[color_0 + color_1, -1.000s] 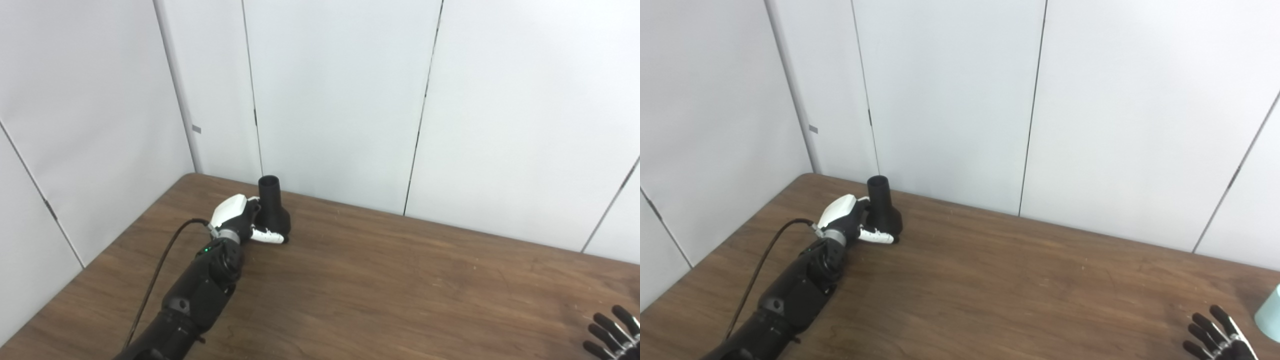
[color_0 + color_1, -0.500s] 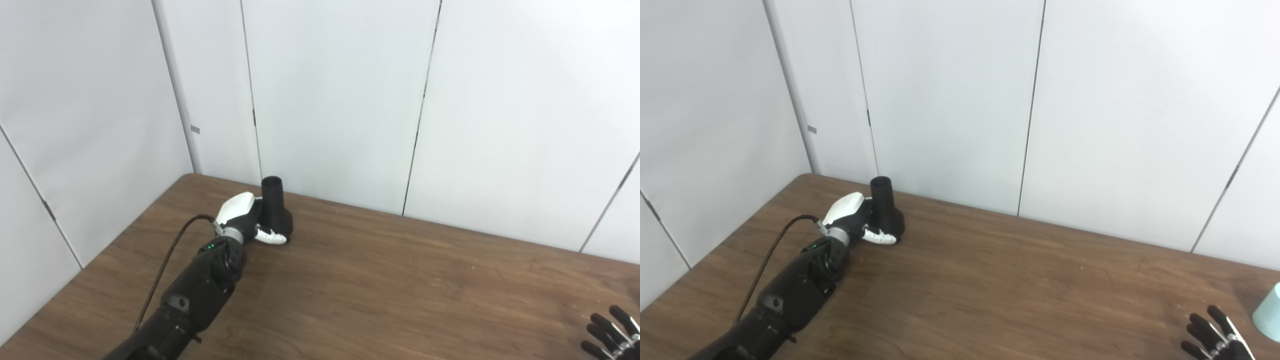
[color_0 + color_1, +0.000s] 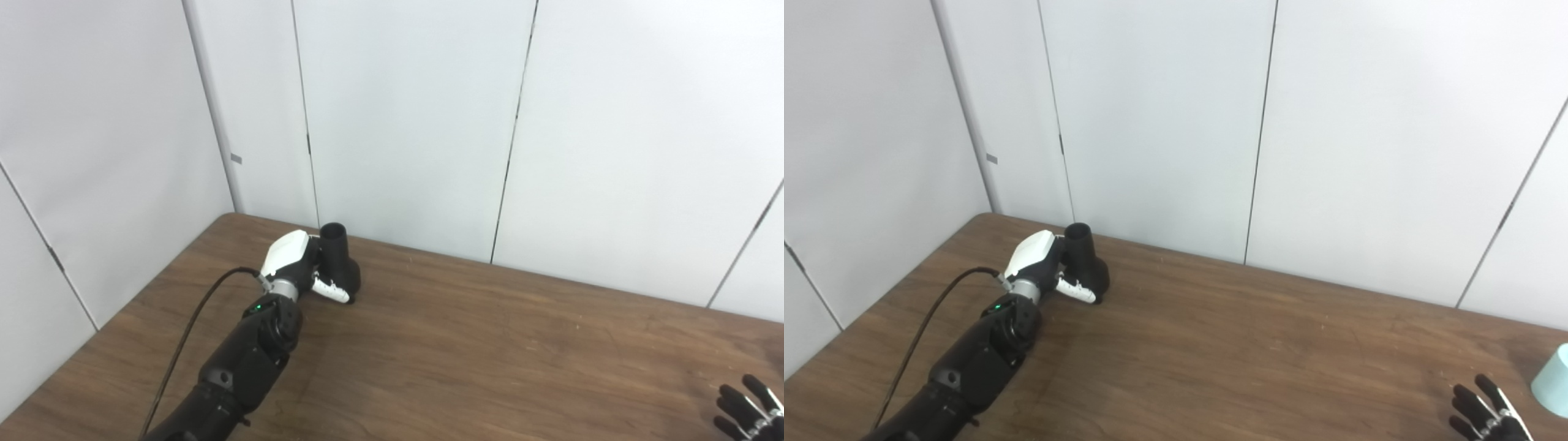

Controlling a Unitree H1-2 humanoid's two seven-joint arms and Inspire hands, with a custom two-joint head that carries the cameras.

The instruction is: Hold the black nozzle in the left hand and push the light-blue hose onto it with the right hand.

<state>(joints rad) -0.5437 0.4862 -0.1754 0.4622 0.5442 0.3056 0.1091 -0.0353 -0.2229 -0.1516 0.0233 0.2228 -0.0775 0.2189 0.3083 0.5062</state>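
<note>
The black nozzle (image 3: 340,264) stands at the far left of the wooden table, narrow neck up and leaning a little toward me. My left hand (image 3: 299,268) is wrapped around its wide base, thumb across the front, shut on it. The light-blue hose (image 3: 1554,384) shows only as a pale end at the right edge of the right eye view. My right hand (image 3: 1488,415) lies low at the bottom right with its dark fingers spread, open, a short way left of the hose and apart from it.
The brown table (image 3: 478,343) runs up to white wall panels (image 3: 404,122) close behind the nozzle. A black cable (image 3: 190,331) trails from my left forearm toward the table's left edge.
My left hand has closed tighter on the nozzle and tilted it slightly toward me. The right hand has stayed where it was. The camera has shifted slightly.
</note>
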